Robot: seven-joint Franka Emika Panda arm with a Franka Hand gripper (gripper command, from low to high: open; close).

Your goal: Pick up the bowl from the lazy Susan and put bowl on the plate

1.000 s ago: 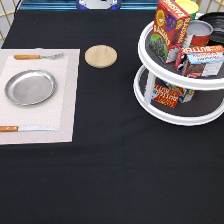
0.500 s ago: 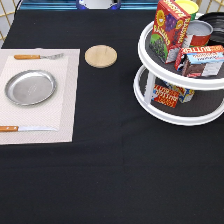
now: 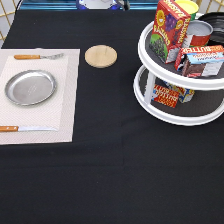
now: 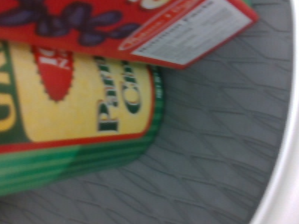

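The silver plate lies bare on a pale placemat at the exterior view's left. At the right stands the white two-tier lazy Susan, with boxes and a tin can on it. A dark glossy curve at the far right edge of its top tier looks like the bowl, mostly cut off by the frame. Only a sliver of the gripper shows at the top edge of the exterior view. The wrist view looks closely at a green and yellow canister and a red box on the lazy Susan's grey shelf.
A round wooden disc lies on the black cloth between the placemat and the turntable. A fork and a knife flank the plate. A red raisin box and the red-labelled tin can crowd the top tier.
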